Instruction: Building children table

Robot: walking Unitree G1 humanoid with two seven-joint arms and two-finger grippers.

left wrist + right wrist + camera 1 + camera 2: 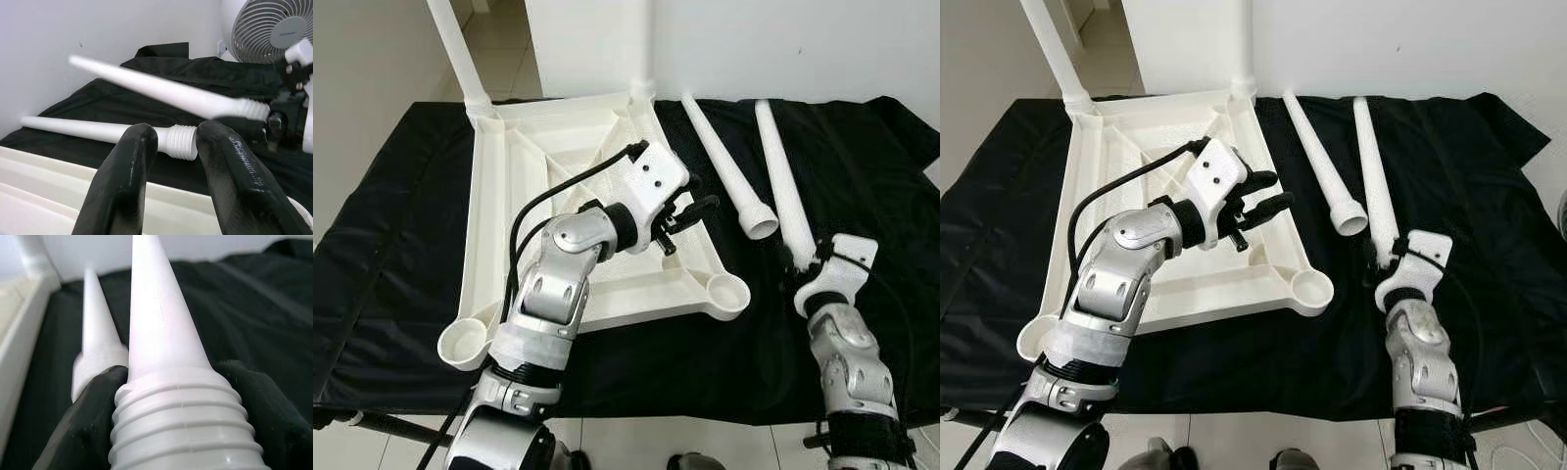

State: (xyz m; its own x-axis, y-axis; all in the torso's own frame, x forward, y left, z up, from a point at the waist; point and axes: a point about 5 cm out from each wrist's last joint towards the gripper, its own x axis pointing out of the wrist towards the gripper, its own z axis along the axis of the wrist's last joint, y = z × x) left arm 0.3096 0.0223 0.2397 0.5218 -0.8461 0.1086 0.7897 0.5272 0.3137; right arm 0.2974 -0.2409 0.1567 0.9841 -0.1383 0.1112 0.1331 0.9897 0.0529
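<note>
With the right gripper [803, 266] clamped on a leg's [783, 186] threaded end by the counter's [401, 235] right edge and the left gripper [690, 217] open over the tabletop [509, 186], the next move is judged screwing it into the near-right socket [728, 291].

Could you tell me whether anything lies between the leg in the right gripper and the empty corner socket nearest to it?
Nothing visible blocks it. The right gripper holds the outer leg by its threaded end. The near right socket of the tabletop is open, with bare black cloth between. The other loose leg lies farther back.
</note>
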